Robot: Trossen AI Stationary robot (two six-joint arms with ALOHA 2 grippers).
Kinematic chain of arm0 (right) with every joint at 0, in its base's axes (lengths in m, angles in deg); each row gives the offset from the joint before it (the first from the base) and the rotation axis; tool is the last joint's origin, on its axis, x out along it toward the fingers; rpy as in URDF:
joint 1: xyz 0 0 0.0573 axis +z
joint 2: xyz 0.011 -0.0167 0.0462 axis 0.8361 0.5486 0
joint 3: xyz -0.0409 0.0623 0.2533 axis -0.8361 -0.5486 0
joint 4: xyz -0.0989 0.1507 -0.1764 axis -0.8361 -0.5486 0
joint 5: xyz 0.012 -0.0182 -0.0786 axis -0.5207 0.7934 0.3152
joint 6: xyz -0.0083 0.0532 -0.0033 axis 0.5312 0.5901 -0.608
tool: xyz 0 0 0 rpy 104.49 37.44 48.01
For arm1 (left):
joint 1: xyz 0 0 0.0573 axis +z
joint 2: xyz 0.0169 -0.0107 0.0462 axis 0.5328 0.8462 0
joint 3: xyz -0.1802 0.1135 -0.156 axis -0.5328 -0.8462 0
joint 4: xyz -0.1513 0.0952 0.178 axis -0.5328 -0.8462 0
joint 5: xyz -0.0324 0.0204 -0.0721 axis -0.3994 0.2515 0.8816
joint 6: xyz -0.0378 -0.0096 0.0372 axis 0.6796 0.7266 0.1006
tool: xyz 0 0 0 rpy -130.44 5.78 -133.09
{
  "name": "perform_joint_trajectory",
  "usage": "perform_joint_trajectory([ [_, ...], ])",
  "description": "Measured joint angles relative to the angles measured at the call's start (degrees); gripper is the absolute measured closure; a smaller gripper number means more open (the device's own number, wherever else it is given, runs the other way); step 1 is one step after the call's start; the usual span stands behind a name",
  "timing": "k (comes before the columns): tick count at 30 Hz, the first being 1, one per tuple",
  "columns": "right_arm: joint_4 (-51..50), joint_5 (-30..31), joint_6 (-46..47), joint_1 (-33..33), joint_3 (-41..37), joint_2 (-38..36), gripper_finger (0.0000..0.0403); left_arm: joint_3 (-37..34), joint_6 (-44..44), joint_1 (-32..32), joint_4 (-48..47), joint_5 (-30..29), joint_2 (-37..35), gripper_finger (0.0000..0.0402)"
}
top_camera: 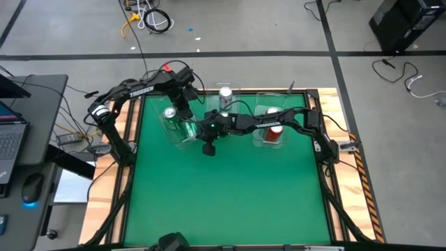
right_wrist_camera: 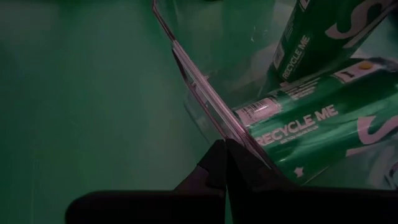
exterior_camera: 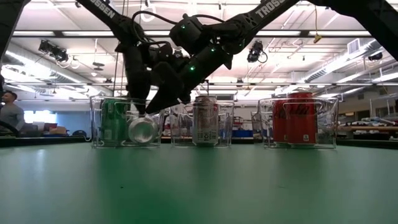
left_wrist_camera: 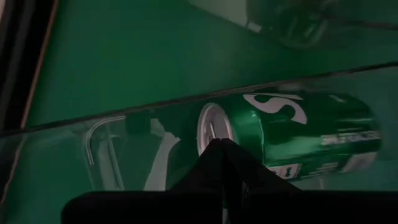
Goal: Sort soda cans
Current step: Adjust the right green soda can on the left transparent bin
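Glossy metal soda cans (exterior_camera: 205, 120), clear plastic trays (exterior_camera: 298, 144), seemingly matt green table (top_camera: 230, 195)

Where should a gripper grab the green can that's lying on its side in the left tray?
Grip the tipped green can across its round body near the middle, coming down from above through the clear tray's open top. It lies on its side beside an upright green can, its silver end facing the low camera, and the tray walls block a sideways approach. Fingers probably fit best straddling its curved sides.

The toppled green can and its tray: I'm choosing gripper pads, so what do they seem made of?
Green can: likely thin metal, with a shiny silver end and glossy printed side. Tray: looks like clear rigid plastic, see-through with bright edges.
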Motion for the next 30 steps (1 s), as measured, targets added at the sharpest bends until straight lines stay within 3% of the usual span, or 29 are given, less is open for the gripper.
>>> perform_joint_trajectory([
  [19, 0.2, -0.2, -1.4, 0.0, 0.0, 0.0, 0.0403, 1.2, 6.3, -11.3, -2.7, 2.0, -7.0, 0.0402],
  [30, 0.4, 0.6, -1.7, -0.1, 0.0, 0.0, 0.0403, 1.1, 11.5, -18.5, -5.6, -3.2, -9.1, 0.0402],
])
